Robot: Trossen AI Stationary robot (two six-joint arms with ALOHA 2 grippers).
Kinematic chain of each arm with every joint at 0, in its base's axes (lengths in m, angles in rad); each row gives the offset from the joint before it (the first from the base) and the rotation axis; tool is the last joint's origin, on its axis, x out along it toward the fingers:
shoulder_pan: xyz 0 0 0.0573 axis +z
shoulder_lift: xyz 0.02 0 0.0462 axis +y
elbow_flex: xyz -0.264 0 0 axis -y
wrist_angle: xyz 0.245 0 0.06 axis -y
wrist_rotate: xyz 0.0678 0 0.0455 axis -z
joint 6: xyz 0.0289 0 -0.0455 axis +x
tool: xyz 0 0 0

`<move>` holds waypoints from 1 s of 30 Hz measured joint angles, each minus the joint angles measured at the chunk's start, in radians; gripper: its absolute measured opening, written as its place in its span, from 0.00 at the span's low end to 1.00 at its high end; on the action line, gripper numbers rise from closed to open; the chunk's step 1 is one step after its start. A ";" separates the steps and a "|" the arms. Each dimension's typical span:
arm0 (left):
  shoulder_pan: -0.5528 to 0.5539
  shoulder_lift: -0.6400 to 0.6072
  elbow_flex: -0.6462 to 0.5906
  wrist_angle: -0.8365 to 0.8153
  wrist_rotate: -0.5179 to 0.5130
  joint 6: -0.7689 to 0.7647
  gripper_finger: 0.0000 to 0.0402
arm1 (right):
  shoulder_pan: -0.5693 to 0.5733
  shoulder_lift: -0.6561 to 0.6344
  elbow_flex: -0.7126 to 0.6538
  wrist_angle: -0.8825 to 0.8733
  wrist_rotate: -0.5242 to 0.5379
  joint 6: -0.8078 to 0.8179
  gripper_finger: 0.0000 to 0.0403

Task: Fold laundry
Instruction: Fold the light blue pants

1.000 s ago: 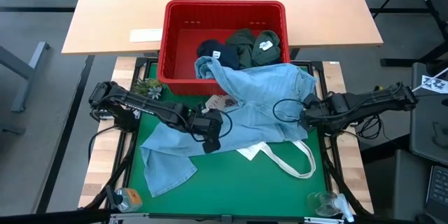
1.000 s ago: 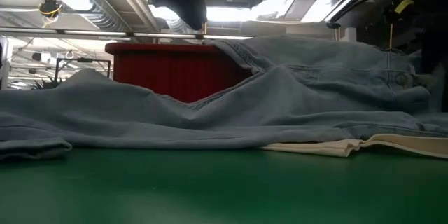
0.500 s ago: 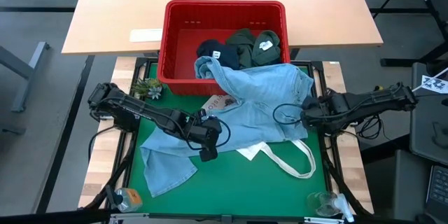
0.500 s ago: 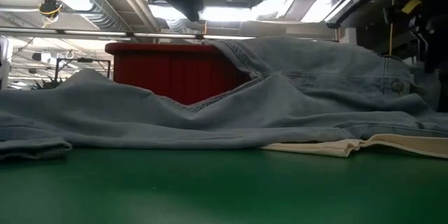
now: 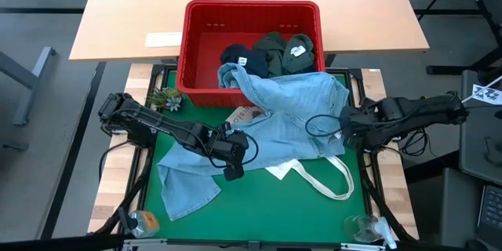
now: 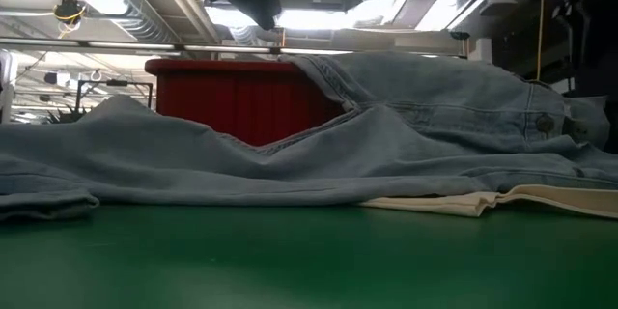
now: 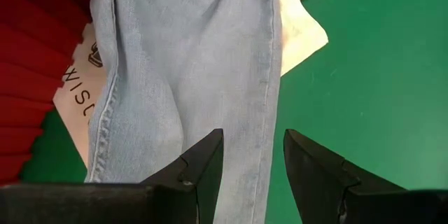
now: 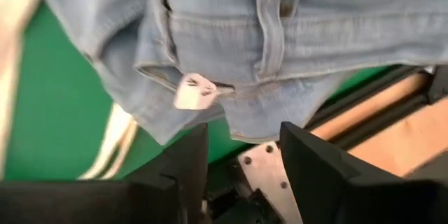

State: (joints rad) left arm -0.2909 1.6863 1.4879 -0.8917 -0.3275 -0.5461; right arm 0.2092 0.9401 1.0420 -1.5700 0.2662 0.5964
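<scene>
High view, red basket (image 5: 200, 43) holding navy and olive garments (image 5: 271, 53), both grippers spread, empty.

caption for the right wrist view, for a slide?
Open right gripper hovering by the light blue denim garment at the green mat's edge.

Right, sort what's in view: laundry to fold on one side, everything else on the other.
Job:
jeans, spread over the mat and basket rim
navy garment, in the basket
olive garments, in the basket

Lying about:
red basket
tote bag, partly under the jeans
small plant
</scene>
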 joint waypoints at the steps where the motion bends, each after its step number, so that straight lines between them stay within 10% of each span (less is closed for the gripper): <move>1: 0.000 0.000 0.000 0.000 0.000 0.000 0.36 | 0.000 0.000 0.014 0.001 -0.025 0.012 0.43; 10: 0.000 0.000 0.000 0.020 0.000 -0.001 0.36 | 0.063 -0.003 -0.060 0.317 -0.288 0.079 0.43; 30: 0.000 0.000 0.000 0.022 0.000 -0.001 0.36 | 0.230 0.314 -0.269 0.514 -0.111 0.078 0.43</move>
State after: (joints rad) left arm -0.2913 1.6863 1.4883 -0.8700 -0.3279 -0.5468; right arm 0.4389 1.2540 0.7731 -1.0558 0.1555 0.6744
